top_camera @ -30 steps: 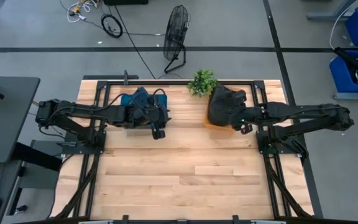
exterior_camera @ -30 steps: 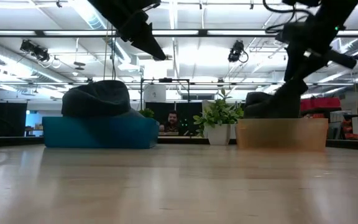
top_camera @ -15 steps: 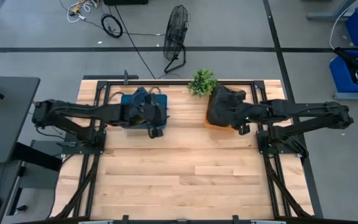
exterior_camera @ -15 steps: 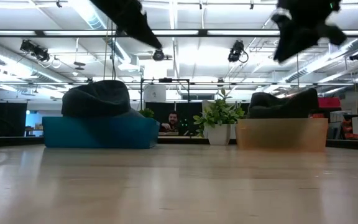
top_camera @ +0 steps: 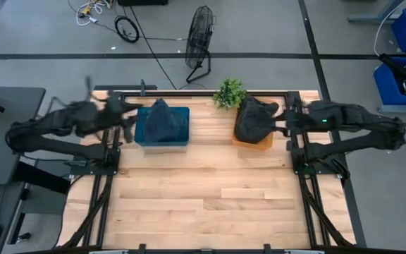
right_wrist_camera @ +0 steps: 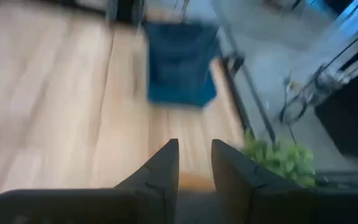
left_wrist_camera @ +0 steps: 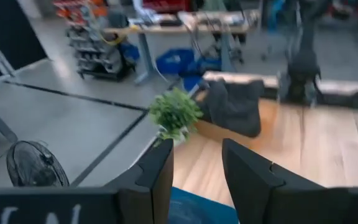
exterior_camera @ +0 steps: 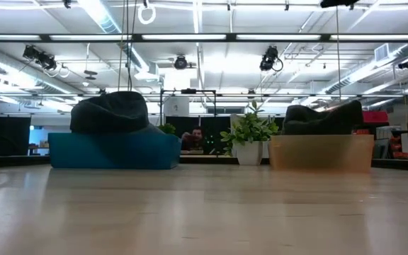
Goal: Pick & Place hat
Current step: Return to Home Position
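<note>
A dark hat (top_camera: 162, 118) rests in a blue bin (top_camera: 178, 134) at the table's far left; in the low view this hat (exterior_camera: 112, 112) bulges above the bin's rim. A second dark hat (top_camera: 254, 118) sits in an orange bin (exterior_camera: 321, 152) at the far right. My left gripper (top_camera: 129, 118) is open, left of the blue bin, and touches nothing. My right gripper (top_camera: 282, 125) is open, just right of the orange bin. In the left wrist view my left gripper (left_wrist_camera: 197, 155) looks across at the second hat (left_wrist_camera: 232, 106). In the right wrist view my right gripper (right_wrist_camera: 195, 155) faces the blue bin (right_wrist_camera: 180, 62).
A small potted plant (top_camera: 229, 92) stands at the far edge between the two bins. A floor fan (top_camera: 200, 35) stands beyond the table. The wooden table top (top_camera: 210, 197) stretches toward the near edge. A person (exterior_camera: 190, 138) shows far behind the table.
Both arms have drawn back from the bins: the left gripper toward the table's left edge, the right gripper toward the right edge. Both have risen out of the low view. The hats have stayed in their bins.
</note>
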Controlling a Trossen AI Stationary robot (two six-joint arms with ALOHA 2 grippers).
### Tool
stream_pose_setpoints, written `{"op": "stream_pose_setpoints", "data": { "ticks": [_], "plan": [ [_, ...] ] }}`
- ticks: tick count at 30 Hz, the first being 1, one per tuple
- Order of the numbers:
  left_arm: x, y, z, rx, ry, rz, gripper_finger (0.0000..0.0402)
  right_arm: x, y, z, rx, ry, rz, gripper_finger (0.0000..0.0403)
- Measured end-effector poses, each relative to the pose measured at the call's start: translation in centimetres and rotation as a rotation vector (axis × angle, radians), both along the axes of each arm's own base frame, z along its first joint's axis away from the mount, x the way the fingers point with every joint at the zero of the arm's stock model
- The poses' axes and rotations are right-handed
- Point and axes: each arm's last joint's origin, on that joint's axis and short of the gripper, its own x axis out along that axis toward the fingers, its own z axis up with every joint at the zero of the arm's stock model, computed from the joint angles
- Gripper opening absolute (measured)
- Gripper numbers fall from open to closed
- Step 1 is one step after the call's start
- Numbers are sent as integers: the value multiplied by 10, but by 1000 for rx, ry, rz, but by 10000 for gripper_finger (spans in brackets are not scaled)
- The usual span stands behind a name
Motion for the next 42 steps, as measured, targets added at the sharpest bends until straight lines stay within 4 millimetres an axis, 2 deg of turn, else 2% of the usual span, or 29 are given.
{"op": "stream_pose_setpoints", "data": {
  "ticks": [3, 5, 10, 13, 16, 23, 27, 32, 42],
  "plan": [
    [-24, 1, -11, -15, -86, 33, 140, -14, 0, -8, 40, -156, -21, 101],
    [-34, 1, -29, -28, -130, 42, 140, -20, 0, -16, 71, -258, -33, 101],
    [-36, 1, -78, 6, -275, 35, 140, -26, 0, -51, 80, -432, -31, 101],
    [-34, 1, -99, 89, -377, 34, 140, -26, 0, -70, 17, -538, -8, 101],
    [-40, 1, -110, 110, -455, 50, 140, -31, 0, -85, 7, -606, -5, 101],
    [-57, 1, -124, 105, -526, 58, 140, -47, 0, -114, 95, -652, -26, 101],
    [-50, 1, -142, 106, -466, 65, 140, -51, 0, -130, 86, -672, -25, 101],
    [-42, 1, -159, 50, -453, 65, 140, -45, 0, -138, 90, -677, -46, 101],
    [-32, 1, -186, 28, -429, 28, 140, -35, -1, -170, 172, -601, -93, 101]
  ]
}}
